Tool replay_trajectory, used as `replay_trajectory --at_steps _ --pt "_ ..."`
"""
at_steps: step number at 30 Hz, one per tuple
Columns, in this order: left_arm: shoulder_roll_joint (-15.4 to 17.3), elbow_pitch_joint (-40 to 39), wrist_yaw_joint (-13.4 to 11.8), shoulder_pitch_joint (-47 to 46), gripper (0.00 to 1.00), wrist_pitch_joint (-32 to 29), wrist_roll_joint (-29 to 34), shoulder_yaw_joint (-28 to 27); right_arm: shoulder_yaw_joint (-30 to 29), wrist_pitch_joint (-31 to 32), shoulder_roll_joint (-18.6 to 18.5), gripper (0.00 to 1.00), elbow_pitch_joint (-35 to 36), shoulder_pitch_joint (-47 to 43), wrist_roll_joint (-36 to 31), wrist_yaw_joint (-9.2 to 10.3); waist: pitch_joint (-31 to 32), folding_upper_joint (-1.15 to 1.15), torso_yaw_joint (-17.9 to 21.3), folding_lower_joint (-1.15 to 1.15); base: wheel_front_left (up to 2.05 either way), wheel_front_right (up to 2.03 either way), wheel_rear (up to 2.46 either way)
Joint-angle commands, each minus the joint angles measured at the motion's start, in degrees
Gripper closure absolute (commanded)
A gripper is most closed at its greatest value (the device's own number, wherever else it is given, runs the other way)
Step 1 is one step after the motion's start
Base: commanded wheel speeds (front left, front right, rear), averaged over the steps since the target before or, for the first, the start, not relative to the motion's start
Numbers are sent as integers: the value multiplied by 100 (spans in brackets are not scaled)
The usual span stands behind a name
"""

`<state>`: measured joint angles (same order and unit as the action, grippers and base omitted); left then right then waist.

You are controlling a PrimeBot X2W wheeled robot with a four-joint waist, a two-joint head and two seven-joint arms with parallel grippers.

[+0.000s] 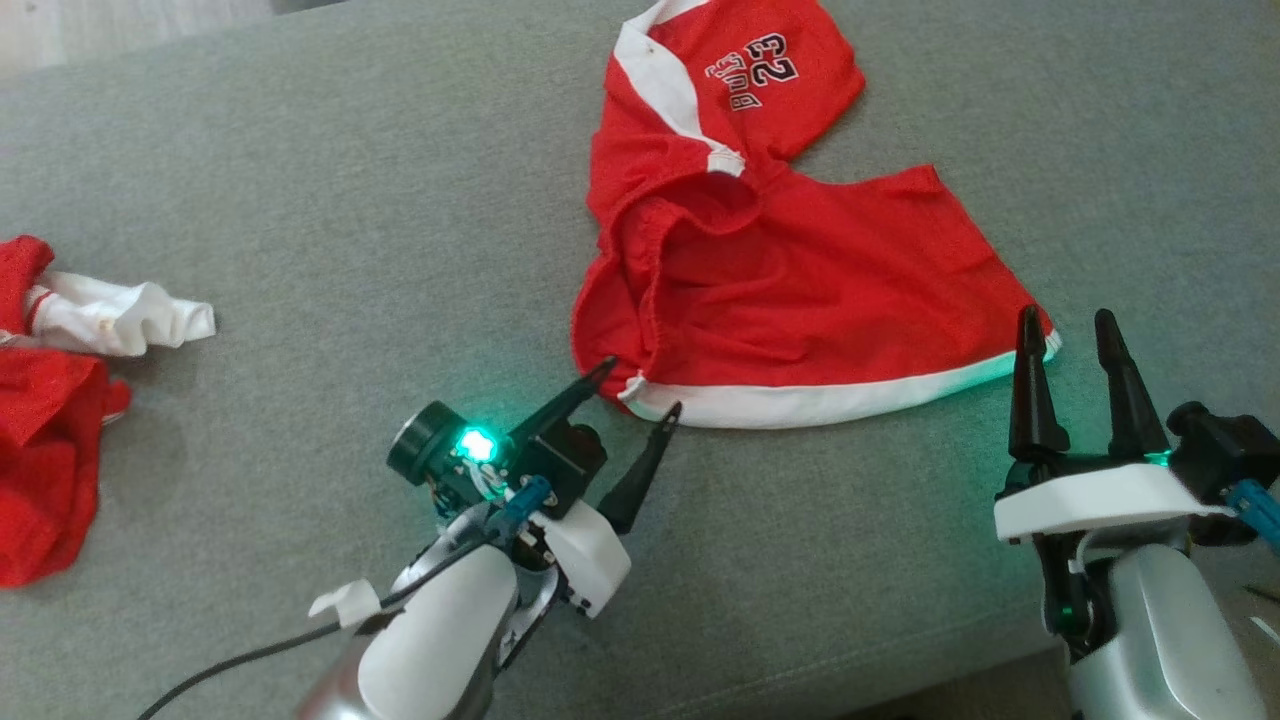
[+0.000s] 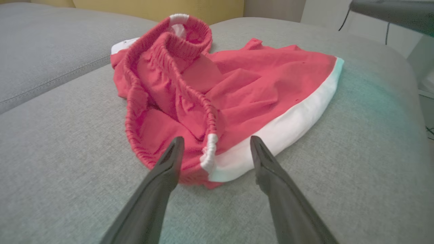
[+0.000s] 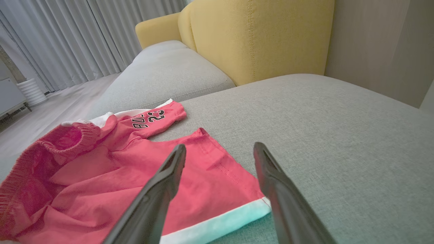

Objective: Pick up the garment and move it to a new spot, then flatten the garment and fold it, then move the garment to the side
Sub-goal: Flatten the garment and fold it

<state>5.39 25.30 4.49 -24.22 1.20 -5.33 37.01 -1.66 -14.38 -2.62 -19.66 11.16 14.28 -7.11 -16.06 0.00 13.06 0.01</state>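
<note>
Left gripper [image 1: 642, 386]: jaws wide, nothing held. The tips stand at the near-left corner of the garment [image 1: 800, 290], where the gathered waistband [image 2: 190, 98] meets the white hem band [image 1: 820, 400]. Whether a tip touches cloth cannot be told.

Right gripper [image 1: 1066, 314]: jaws wide, nothing held. The tips sit just beside the opposite near corner, at the end of the white band.

Step in hand (judged): taking hold of both near corners for the lift to a new spot. Nothing is flattened or folded yet.

Handling notes (judged):
- Left jaws should close over the elastic and the hem together. Thin cloth alone is likely to slip.
- Right jaws need to come in over the band's corner before closing, or they may pinch only the cushion.
- Both corners should rise together and level, so the cloth hangs open rather than twisting.

Item: one pair of red shorts.
- Location: grey sofa cushion [image 1: 300, 200], right of centre, between the two grippers and beyond them.
- Condition: rumpled. The near leg lies fairly flat, and the far leg is turned away and partly doubled over.
- Waistband: elastic, puckered, gaping open toward the left gripper.
- Markings: white side stripe and white hem; dark print with "23" and letters not fully legible.

Also present: a separate heap of red and white cloth [image 1: 60, 400], well apart at the cushion's left edge.
</note>
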Motion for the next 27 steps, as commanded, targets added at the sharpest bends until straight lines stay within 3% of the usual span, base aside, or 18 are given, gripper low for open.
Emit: replay_trajectory --at_steps 1,9,10,12,21,27 --pt "63 -168 -73 -200 0 -34 4 -186 127 -60 -26 0 158 116 47 -37 -18 0 41 -1 0 0 0" --pt "172 -196 -132 -194 0 -182 -77 -222 130 -61 -26 0 165 90 65 -37 -29 0 123 -1 0 0 0" --pt "182 -183 -144 -198 15 -232 -80 -221 129 -61 -26 0 157 91 60 -37 -30 0 128 -1 0 0 0" --pt "201 -180 -144 -209 100 -296 -92 -213 126 -62 -26 0 138 93 48 -37 -31 0 133 -1 0 0 0" --pt "184 -335 -193 -135 100 -143 -295 -280 -214 -37 -26 0 -399 135 -266 -37 98 0 -21 -1 0 0 0" --pt "127 -583 -223 -5 100 172 -507 -365 -653 387 -26 0 -980 444 -622 -37 163 0 -233 -1 0 0 0"
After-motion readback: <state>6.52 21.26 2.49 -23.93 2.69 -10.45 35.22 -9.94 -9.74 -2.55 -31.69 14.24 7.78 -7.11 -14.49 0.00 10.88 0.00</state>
